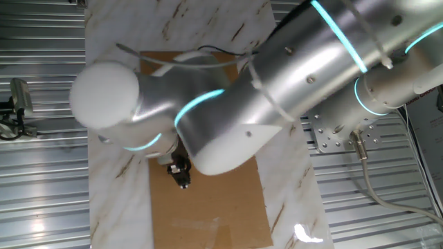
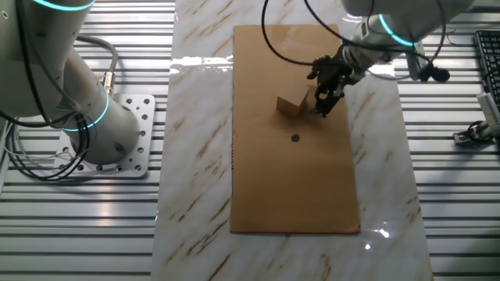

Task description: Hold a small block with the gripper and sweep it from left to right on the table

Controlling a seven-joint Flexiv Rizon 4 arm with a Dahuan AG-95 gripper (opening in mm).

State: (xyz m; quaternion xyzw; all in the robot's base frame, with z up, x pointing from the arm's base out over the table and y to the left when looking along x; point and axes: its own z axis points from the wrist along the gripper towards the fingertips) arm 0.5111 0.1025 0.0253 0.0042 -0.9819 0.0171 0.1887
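Note:
The small block [image 2: 291,104], a pale tan cube, sits on the brown board [image 2: 297,195] that lies on the marble table [image 2: 195,156]. In the other fixed view the black gripper [image 2: 323,108] hangs just to the right of the block, tips near the board, with a small gap between them. Nothing shows between its fingers, and I cannot make out how far apart they stand. In the one fixed view the gripper [image 1: 183,178] pokes out below the silver arm [image 1: 228,117] over the board [image 1: 208,214]. The arm hides the block there.
A small dark dot [image 2: 294,138] marks the board below the block. The arm's base stands on a bolted plate [image 2: 117,148] left of the table. Ribbed grey metal flooring [image 2: 453,218] surrounds the table. A keyboard edge [image 2: 491,62] and a clamp [image 2: 476,131] lie at the right.

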